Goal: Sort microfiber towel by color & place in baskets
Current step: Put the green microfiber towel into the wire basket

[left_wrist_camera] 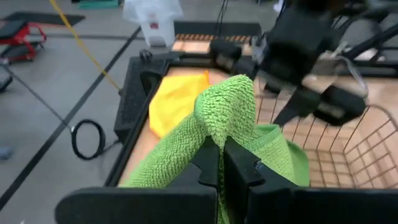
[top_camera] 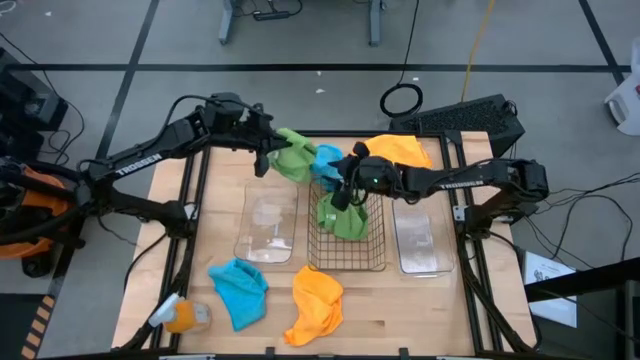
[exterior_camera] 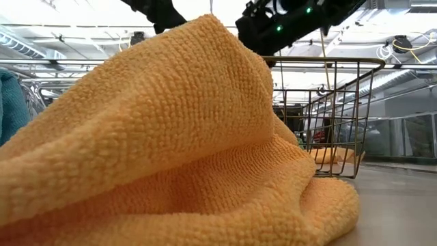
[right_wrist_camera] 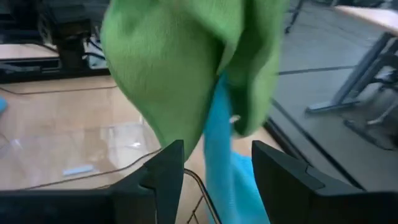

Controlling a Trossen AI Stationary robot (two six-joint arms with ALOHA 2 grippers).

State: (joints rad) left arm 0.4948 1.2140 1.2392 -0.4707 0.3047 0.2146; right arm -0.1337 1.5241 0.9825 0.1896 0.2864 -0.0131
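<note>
**Two green towels at the wire basket, one still in a gripper**

While the left arm reaches in from the table's left far corner, its gripper (top_camera: 268,148) hangs above the far end of the table with its jaws pressed together on a bright green towel (top_camera: 293,156), which bunches up over the fingers and droops beside them. The left wrist view shows the two dark fingers (left_wrist_camera: 211,163) pinched tight into the fold of that cloth.

From the right side, the right arm stretches level across the table, elbow out past the right edge, and its gripper (top_camera: 341,192) sits over the far left part of the dark wire mesh basket (top_camera: 372,262). Its jaws stand spread, with a sky blue towel between them in the right wrist view. A second green towel (top_camera: 340,218) lies slumped inside the mesh basket just below that gripper.

The sky blue towel (top_camera: 326,157) hangs above the far edge of the wire basket, touching the hanging green one. An orange-yellow towel (top_camera: 398,150) lies at the far right corner. Clear plastic baskets flank the mesh one: the left clear basket (top_camera: 266,225) and the right clear basket (top_camera: 419,240).

Near the front edge lie another blue towel (top_camera: 241,290) and another orange-yellow towel (top_camera: 317,303), which fills most of the low view. A small orange-and-white object (top_camera: 180,316) rests at the front left corner.
</note>
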